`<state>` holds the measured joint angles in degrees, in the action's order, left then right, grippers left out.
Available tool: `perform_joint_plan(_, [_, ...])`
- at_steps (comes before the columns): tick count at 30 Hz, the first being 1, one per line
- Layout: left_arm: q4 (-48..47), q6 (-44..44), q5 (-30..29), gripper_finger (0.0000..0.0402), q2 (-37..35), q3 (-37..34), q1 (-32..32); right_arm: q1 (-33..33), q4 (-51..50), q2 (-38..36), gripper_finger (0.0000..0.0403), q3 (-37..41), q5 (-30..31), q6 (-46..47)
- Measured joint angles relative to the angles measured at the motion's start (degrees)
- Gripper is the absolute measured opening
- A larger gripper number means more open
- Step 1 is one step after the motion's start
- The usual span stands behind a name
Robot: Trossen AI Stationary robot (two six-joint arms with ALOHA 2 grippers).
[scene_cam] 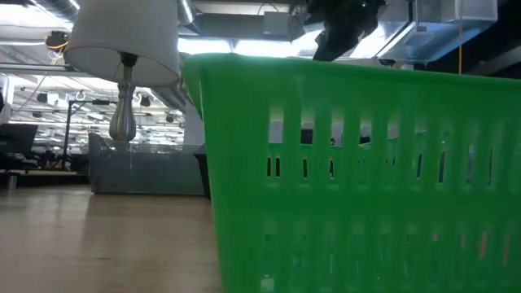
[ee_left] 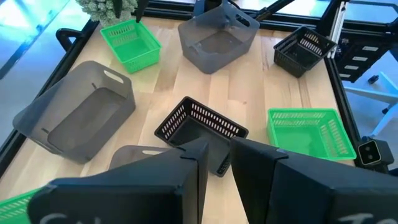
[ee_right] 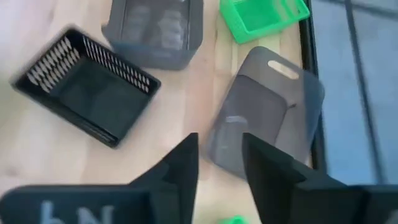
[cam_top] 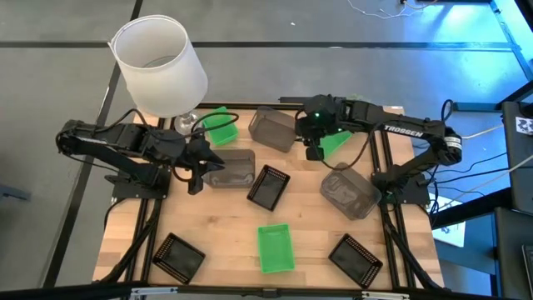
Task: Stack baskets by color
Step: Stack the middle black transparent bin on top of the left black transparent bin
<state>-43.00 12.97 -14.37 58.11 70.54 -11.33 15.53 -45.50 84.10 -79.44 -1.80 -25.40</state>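
Two arms reach inward over the table point(cam_top: 225, 258). At nine o'clock the left gripper point(cam_top: 202, 167) hovers by a grey basket point(cam_top: 233, 169), fingers slightly apart, empty. At one o'clock the right gripper point(cam_top: 315, 150) hangs open by a grey basket. Three green, three grey, three black baskets lie scattered, unstacked.

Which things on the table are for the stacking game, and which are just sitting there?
For the job:
three green baskets
three black baskets
three grey baskets

Just lying about:
white lampshade
small plant
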Motion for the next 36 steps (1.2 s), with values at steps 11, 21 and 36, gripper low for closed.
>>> perform_joint_plan(11, [0.0, 0.5, 0.0, 0.0058, 0.0, 0.0, 0.0, 0.7, -0.2, 10.6, 0.0161, 0.3, -0.2, -12.7])
perform_joint_plan(21, [0.1, 2.1, 0.0, 0.0058, 0.0, 0.0, 0.0, 1.5, 0.7, 19.9, 0.0161, 0.3, 3.1, -17.2])
perform_joint_plan(36, [0.2, 2.1, -0.4, 0.0058, 0.0, 0.0, 0.0, 1.6, 2.8, 26.1, 0.0161, 0.3, 9.6, -20.3])
